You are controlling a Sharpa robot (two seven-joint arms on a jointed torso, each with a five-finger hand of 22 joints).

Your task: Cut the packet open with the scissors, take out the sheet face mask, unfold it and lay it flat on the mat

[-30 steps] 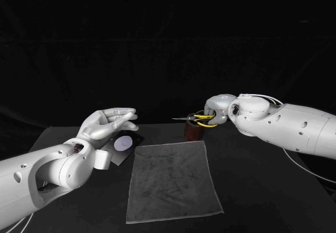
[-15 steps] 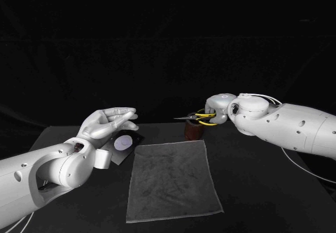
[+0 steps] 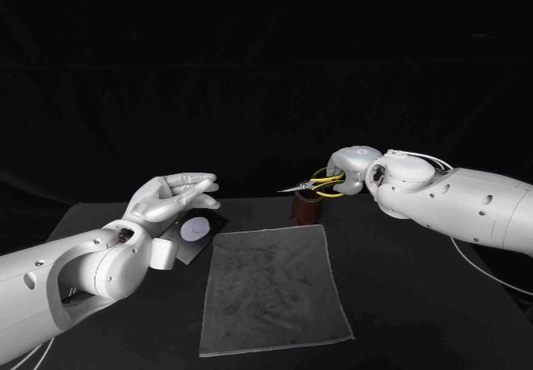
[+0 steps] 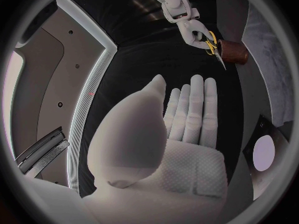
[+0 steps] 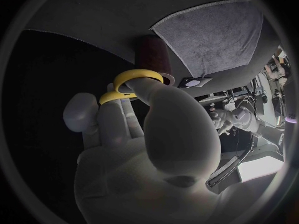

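**Scissors in hand, packet uncut.** Your right hand (image 3: 350, 171) grips the yellow-handled scissors (image 3: 313, 185). The right wrist view shows the thumb through one loop and fingers at the other, so you can work the blades without regripping. As far as the head view tells, the blades come together in one thin point. They lie roughly level, pointing across toward your left side, just above the brown holder (image 3: 306, 209) that stands at the far edge of the mat (image 3: 274, 289). Your left hand (image 3: 172, 197) holds nothing. It hangs in the air above the packet (image 3: 196, 228), fingers side by side and the thumb set apart, a posture that reads as readiness to take the packet. The packet, dark with a pale round mark, lies flat on the black table (image 3: 422, 308), just beside the mat's left long edge near its far corner and within short reach of the left hand. It appears sealed, so the sheet mask is presumably inside. The mat lies flat and bare between your two arms, kept free as the place for the unfolded mask. Judged from this layout, the task is at its beginning: the tool is acquired and the cutting is not yet started. The next move calls for you to lower the left hand, take the packet by one end and present the other end to the blades. Keep your fingers well away from the cut line, since a thin, slick packet may slip or buckle.
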